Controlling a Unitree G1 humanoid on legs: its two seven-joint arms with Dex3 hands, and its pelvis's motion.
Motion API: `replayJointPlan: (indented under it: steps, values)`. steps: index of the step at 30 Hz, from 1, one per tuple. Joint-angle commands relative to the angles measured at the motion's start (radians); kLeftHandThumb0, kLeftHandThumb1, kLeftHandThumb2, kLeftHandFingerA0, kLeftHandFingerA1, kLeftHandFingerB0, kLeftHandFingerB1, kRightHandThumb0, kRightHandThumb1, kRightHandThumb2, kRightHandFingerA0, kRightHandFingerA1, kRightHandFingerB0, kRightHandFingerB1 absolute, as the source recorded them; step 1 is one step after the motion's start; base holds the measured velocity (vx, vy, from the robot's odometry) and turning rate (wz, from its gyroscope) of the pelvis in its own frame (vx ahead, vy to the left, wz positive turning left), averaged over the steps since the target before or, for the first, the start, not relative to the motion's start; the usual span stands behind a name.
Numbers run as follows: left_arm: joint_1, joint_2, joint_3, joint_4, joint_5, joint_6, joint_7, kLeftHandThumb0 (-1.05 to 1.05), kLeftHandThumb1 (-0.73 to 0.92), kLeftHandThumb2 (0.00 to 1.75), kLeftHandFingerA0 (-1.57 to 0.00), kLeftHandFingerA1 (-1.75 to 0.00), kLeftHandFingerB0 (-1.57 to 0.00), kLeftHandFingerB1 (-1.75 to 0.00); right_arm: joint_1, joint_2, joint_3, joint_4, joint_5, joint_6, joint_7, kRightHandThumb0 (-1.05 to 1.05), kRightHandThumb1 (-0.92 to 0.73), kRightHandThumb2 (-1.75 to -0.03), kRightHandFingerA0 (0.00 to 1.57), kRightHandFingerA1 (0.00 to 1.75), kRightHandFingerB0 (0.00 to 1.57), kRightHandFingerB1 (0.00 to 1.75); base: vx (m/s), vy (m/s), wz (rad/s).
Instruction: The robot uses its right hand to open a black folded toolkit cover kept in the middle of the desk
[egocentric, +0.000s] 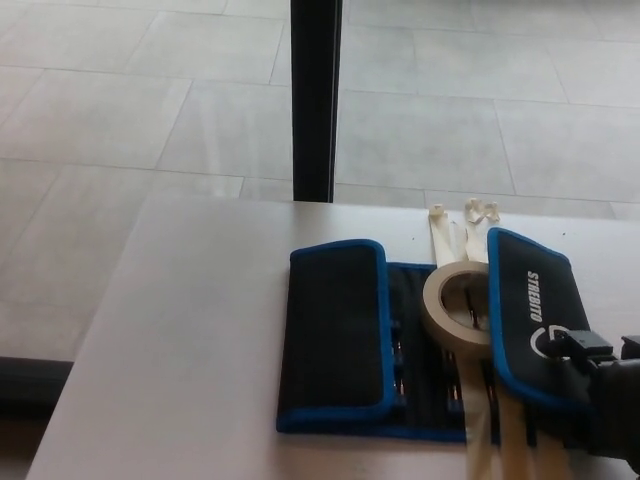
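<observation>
The black toolkit cover with blue trim lies in the middle of the desk. Its left flap is folded flat over the inside. Its right flap, with white lettering, is lifted and tilted to the right. My right hand is at the bottom right corner, shut on the lower edge of that flap. Between the flaps the inner pockets with tools show. A roll of beige tape lies flat on them, partly behind the raised flap. My left hand does not show.
Pale cream strips lie on the desk just behind the toolkit, and more run out over its front edge. A black post rises behind the desk's far edge. Grey floor tiles lie beyond.
</observation>
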Motion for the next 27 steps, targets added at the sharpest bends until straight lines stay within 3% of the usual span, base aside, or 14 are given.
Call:
replayJointPlan:
  steps: [1, 4, 8, 9, 11, 13, 14, 18, 20, 21, 22, 24, 25, 27]
  values:
    - [0.002, 0.014, 0.01, 0.005, -0.011, -0.027, -0.01, -0.86, 0.92, 0.68, -0.32, -0.56, -0.27, -0.39, -0.032, 0.02, -0.105, 0.041, 0.126, 0.006, -0.004, -0.24, -0.63, -0.62, 0.88, 1.6, 0.85, 0.61, 0.0, 0.0, 0.0]
    - [-0.002, 0.018, 0.012, 0.005, -0.01, -0.014, -0.009, -0.87, 0.92, 0.68, -0.28, -0.56, -0.31, -0.38, -0.033, 0.055, -0.212, 0.039, 0.238, 0.003, 0.06, -0.06, -0.65, -0.64, 0.9, 1.65, 0.8, 0.59, 0.0, 0.0, 0.0]
    - [0.005, 0.017, 0.011, -0.001, -0.008, -0.022, 0.003, -0.85, 0.92, 0.69, -0.31, -0.53, -0.3, -0.38, -0.051, 0.104, -0.344, 0.057, 0.356, 0.03, 0.066, -0.21, -0.69, -0.68, 0.82, 1.58, 0.86, 0.55, 0.0, 0.0, 0.0]
    - [0.007, 0.016, 0.01, -0.001, -0.006, -0.023, 0.007, -0.86, 0.92, 0.69, -0.33, -0.52, -0.32, -0.37, -0.052, 0.114, -0.367, 0.058, 0.371, 0.023, 0.057, -0.2, -0.69, -0.66, 0.97, 1.67, 0.83, 0.54, 0.0, 0.0, 0.0]
    - [0.009, 0.012, 0.013, 0.0, -0.011, -0.024, 0.009, -0.85, 0.92, 0.68, -0.31, -0.51, -0.27, -0.36, -0.059, 0.146, -0.423, 0.054, 0.417, 0.031, 0.042, -0.17, -0.71, -0.63, 0.94, 1.71, 0.84, 0.51, 0.0, 0.0, 0.0]
    - [0.018, 0.014, 0.01, -0.002, -0.006, -0.039, 0.006, -0.91, 0.79, 0.86, -0.28, -0.54, -0.22, -0.41, -0.065, 0.177, -0.464, 0.065, 0.443, 0.041, 0.02, -0.09, -0.69, -0.62, 0.84, 1.65, 0.88, 0.56, 0.0, 0.0, 0.0]
    - [0.015, 0.013, 0.025, -0.001, -0.022, -0.029, -0.002, -0.87, 0.92, 0.68, -0.33, -0.54, -0.27, -0.38, -0.069, 0.211, -0.523, 0.055, 0.509, 0.047, 0.025, -0.09, -0.7, -0.61, 0.83, 1.66, 0.89, 0.55, 0.0, 0.0, 0.0]
    - [0.016, 0.014, 0.044, 0.003, -0.041, -0.009, -0.007, -0.9, 0.91, 0.67, -0.34, -0.53, -0.28, -0.36, -0.086, 0.329, -0.695, -0.023, 0.711, 0.095, 0.054, -0.17, -0.75, -0.67, 0.84, 1.57, 0.88, 0.57, 0.0, 0.0, 0.0]
    - [0.014, 0.012, 0.033, 0.002, -0.025, -0.024, 0.017, -0.85, 0.92, 0.69, -0.35, -0.52, -0.24, -0.34, -0.059, 0.388, -0.752, -0.075, 0.794, 0.086, 0.062, -0.12, -0.73, -0.72, 0.72, 1.14, 0.82, 0.57, 0.0, 0.0, 0.0]
    - [0.016, 0.015, 0.026, 0.005, -0.018, -0.036, 0.002, -0.82, 0.74, 1.1, -0.25, -0.56, -0.17, -0.47, -0.052, 0.411, -0.78, -0.092, 0.831, 0.089, 0.074, -0.12, -0.72, -0.74, 0.71, 0.96, 0.81, 0.56, 0.0, 0.0, 0.0]
    - [0.015, 0.014, 0.03, 0.002, -0.022, -0.022, 0.01, -0.87, 0.92, 0.69, -0.33, -0.52, -0.31, -0.37, -0.067, 0.447, -0.844, -0.093, 0.91, 0.089, 0.045, -0.12, -0.71, -0.63, 0.75, 1.04, 0.82, 0.57, 0.0, 0.0, 0.0]
    - [0.019, 0.013, 0.024, 0.002, -0.015, -0.028, 0.017, -0.87, 0.92, 0.71, -0.33, -0.51, -0.32, -0.38, -0.085, 0.462, -0.892, -0.082, 0.956, 0.083, 0.037, -0.16, -0.72, -0.61, 0.75, 1.0, 0.84, 0.58, 0.0, 0.0, 0.0]
    - [0.021, 0.012, 0.029, 0.002, -0.021, -0.025, 0.01, -0.89, 0.92, 0.68, -0.32, -0.55, -0.29, -0.37, -0.104, 0.477, -0.943, -0.077, 1.026, 0.064, 0.036, -0.14, -0.72, -0.61, 0.71, 1.19, 0.85, 0.63, 0.0, 0.0, 0.0]
    - [0.021, 0.006, 0.057, 0.001, -0.052, -0.014, -0.003, -0.9, 0.91, 0.67, -0.36, -0.55, -0.29, -0.38, -0.132, 0.5, -1.024, -0.092, 1.144, 0.058, 0.04, -0.14, -0.71, -0.61, 0.68, 1.22, 0.83, 0.62, 0.0, 0.0, 0.0]
